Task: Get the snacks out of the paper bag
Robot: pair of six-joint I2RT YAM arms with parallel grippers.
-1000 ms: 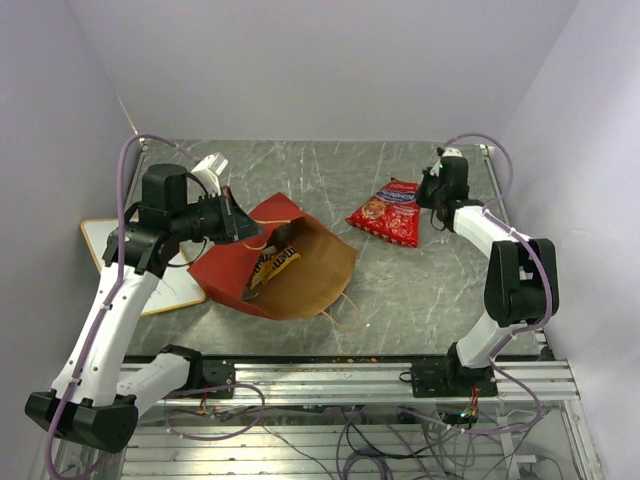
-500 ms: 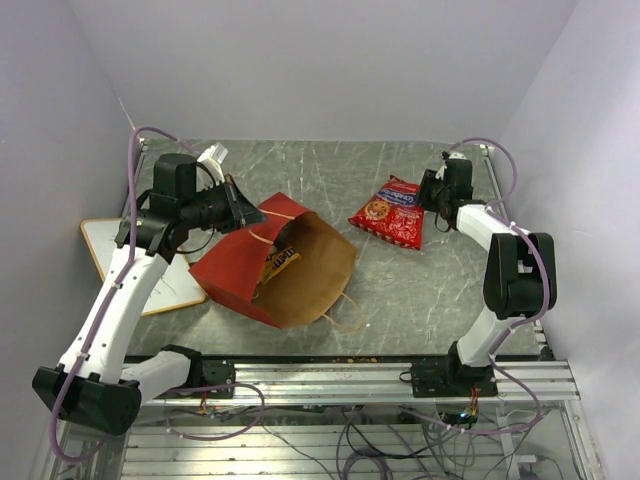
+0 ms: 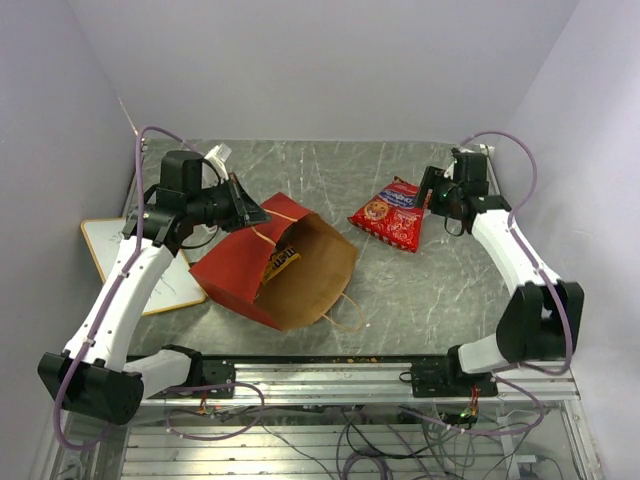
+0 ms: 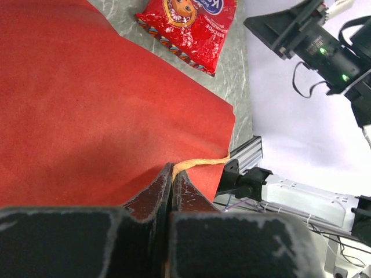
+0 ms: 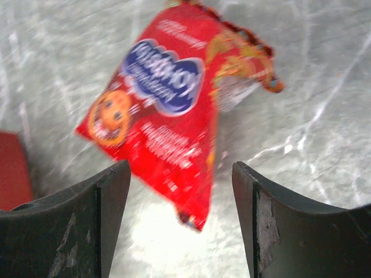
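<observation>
The paper bag (image 3: 232, 272) lies on its side, red panel up, with its brown mouth (image 3: 318, 268) facing right. A yellow and brown candy packet (image 3: 281, 263) shows inside the mouth. My left gripper (image 3: 246, 210) is at the bag's upper edge, shut on its thin looped handle (image 4: 200, 163); the left wrist view shows the left gripper (image 4: 172, 171) with jaws closed over the red panel (image 4: 87, 110). The red chip bag (image 3: 388, 213) rests on the table right of the paper bag. My right gripper (image 3: 432, 196) stands open just beyond it. From the right wrist, the chip bag (image 5: 168, 116) lies ahead of the open right gripper (image 5: 181, 194), just released.
A wood-framed whiteboard (image 3: 104, 243) lies at the table's left edge, partly under the left arm. An aluminium rail (image 3: 380, 376) runs along the near edge. Walls close in on the left, back and right.
My right gripper has opened, let go of the chip bag and drawn back to the right. The left gripper, still shut on the handle, has shifted slightly back.
</observation>
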